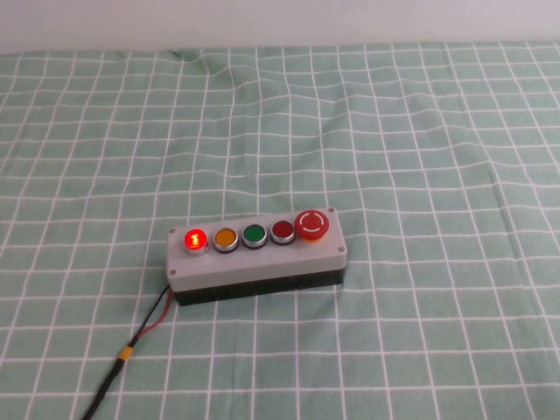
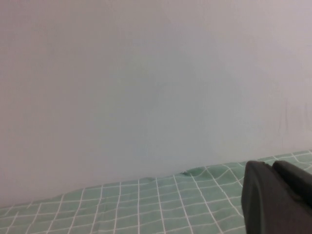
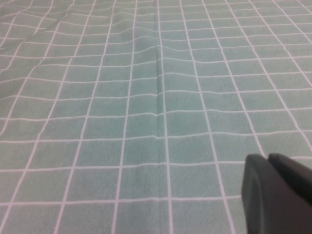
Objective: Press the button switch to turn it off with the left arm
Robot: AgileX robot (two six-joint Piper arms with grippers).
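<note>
The button switch (image 1: 194, 238) is a small round red button with a silver collar, lit, at the left end of the button row on the grey box (image 1: 254, 264) in the middle of the table. Neither arm shows in the high view. My left gripper (image 2: 272, 166) shows only in the left wrist view, its two black fingers pressed together and empty, above the cloth and facing the pale wall; the box is out of that view. My right gripper (image 3: 268, 159) is shut and empty above bare cloth.
On the box, an orange button (image 1: 226, 237), a green button (image 1: 254, 234), a darker red button (image 1: 283, 231) and a large red mushroom button (image 1: 312, 224) follow the switch. A red and black cable (image 1: 131, 346) runs from the box toward the front left. A green checked cloth (image 1: 420, 149) covers the table.
</note>
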